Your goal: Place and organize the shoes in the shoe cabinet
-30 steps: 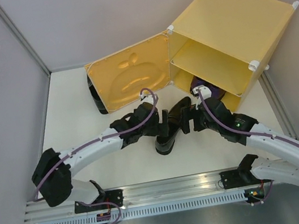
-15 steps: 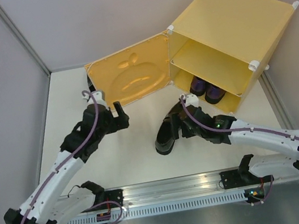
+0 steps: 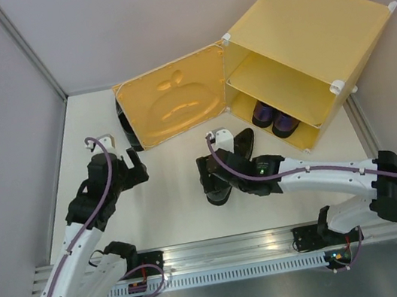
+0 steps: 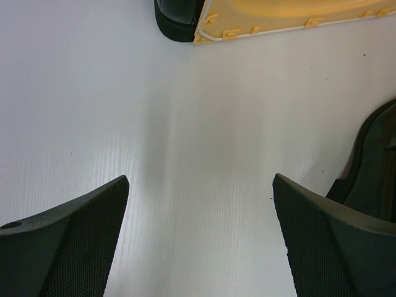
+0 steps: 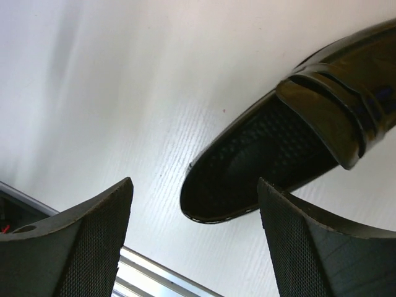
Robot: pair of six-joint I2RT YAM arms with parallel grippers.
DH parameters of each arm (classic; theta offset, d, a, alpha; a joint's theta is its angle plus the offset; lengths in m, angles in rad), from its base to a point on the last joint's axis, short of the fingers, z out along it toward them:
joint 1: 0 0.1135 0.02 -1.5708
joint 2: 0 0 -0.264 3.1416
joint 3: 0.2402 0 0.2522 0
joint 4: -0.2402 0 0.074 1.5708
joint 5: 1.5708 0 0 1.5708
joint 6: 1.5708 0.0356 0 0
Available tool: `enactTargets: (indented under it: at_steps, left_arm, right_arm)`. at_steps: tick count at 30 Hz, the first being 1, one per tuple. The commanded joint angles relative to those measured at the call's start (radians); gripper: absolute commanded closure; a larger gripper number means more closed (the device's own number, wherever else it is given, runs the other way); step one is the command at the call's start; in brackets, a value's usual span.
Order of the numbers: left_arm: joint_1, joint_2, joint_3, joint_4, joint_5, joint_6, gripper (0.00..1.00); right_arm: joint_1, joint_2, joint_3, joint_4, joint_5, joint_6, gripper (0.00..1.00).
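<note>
The left hand (image 4: pixel 199 185) gapes wide, left arm (image 3: pixel 84 236) reaching toward one o'clock; the right hand (image 5: pixel 195 182) open too, right arm (image 3: pixel 325 173) stretched low toward nine o'clock.

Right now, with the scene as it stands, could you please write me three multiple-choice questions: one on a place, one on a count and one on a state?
1. Where is the purple pair?
A) on the upper shelf
B) in the lower compartment of the cabinet
C) beside the left arm

2. How many black shoes lie outside the cabinet?
A) none
B) four
C) two

3. How is the cabinet door?
A) open
B) shut
C) taken off

Answers:
1 B: the pair sits under the inner shelf.
2 C: the near black shoe lies in front of the cabinet, and the far black shoe lies behind the door.
3 A: the door is swung out to the left.
</note>
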State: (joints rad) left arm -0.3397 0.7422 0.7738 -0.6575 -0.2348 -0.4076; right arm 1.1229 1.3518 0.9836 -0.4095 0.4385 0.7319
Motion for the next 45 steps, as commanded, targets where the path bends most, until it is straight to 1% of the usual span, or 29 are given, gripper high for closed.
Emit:
enactTargets:
  at_steps: [1,3,6,7,10,13,18,25,26,27,29,30,32,33,35,36,41,45]
  left_arm:
    - [0.011,0.005,-0.011,0.01,-0.035,0.044,0.0]
    - [0.013,0.002,-0.013,0.012,-0.037,0.043,0.0]
    - [0.015,-0.001,-0.019,0.012,-0.043,0.041,0.0]
    - [0.013,0.0,-0.021,0.01,-0.041,0.041,0.0]
    - [0.015,0.005,-0.021,0.01,-0.038,0.041,0.0]
    - [0.016,0.006,-0.021,0.012,-0.037,0.041,0.0]
    - [0.015,0.005,-0.024,0.012,-0.034,0.041,0.0]
    - [0.015,0.006,-0.024,0.015,-0.031,0.039,0.0]
    - [0.016,0.006,-0.024,0.013,-0.031,0.039,0.0]
    - [0.016,0.008,-0.025,0.015,-0.028,0.041,0.0]
    - [0.015,0.009,-0.024,0.015,-0.026,0.043,0.0]
    - [0.015,0.011,-0.024,0.018,-0.026,0.043,0.0]
    - [0.015,0.01,-0.025,0.015,-0.024,0.043,0.0]
    - [0.015,0.008,-0.025,0.016,-0.024,0.044,0.0]
    - [0.015,0.011,-0.025,0.018,-0.024,0.044,0.0]
    - [0.015,0.01,-0.025,0.018,-0.024,0.044,0.0]
    - [0.016,0.011,-0.025,0.018,-0.023,0.044,0.0]
    - [0.015,0.011,-0.025,0.019,-0.023,0.043,0.0]
  right_arm:
    - [0.012,0.052,0.062,-0.025,-0.047,-0.046,0.15]
    - [0.014,0.075,0.072,-0.018,-0.086,-0.051,0.17]
    - [0.021,0.118,0.081,-0.005,-0.13,-0.061,0.23]
    - [0.023,0.142,0.084,-0.003,-0.135,-0.066,0.28]
    - [0.021,0.178,0.101,-0.002,-0.147,-0.063,0.36]
    - [0.023,0.213,0.109,0.026,-0.144,-0.057,0.42]
    - [0.021,0.305,0.15,0.029,-0.112,-0.032,0.45]
    - [0.02,0.385,0.187,0.014,-0.057,-0.026,0.54]
    - [0.021,0.385,0.182,0.012,-0.054,-0.031,0.56]
    - [0.02,0.383,0.181,0.011,-0.052,-0.035,0.62]
    - [0.021,0.371,0.182,-0.003,-0.053,-0.046,0.68]
    - [0.021,0.36,0.182,-0.008,-0.055,-0.061,0.75]
    - [0.021,0.317,0.188,-0.028,-0.053,-0.078,0.82]
    - [0.02,0.301,0.193,-0.037,-0.055,-0.087,0.9]
    - [0.021,0.245,0.208,-0.063,-0.058,-0.129,0.95]
    - [0.021,0.23,0.219,-0.078,-0.055,-0.144,0.99]
    - [0.011,0.14,0.312,-0.204,-0.047,-0.221,0.99]
    - [-0.009,0.081,0.38,-0.261,-0.052,-0.265,0.99]
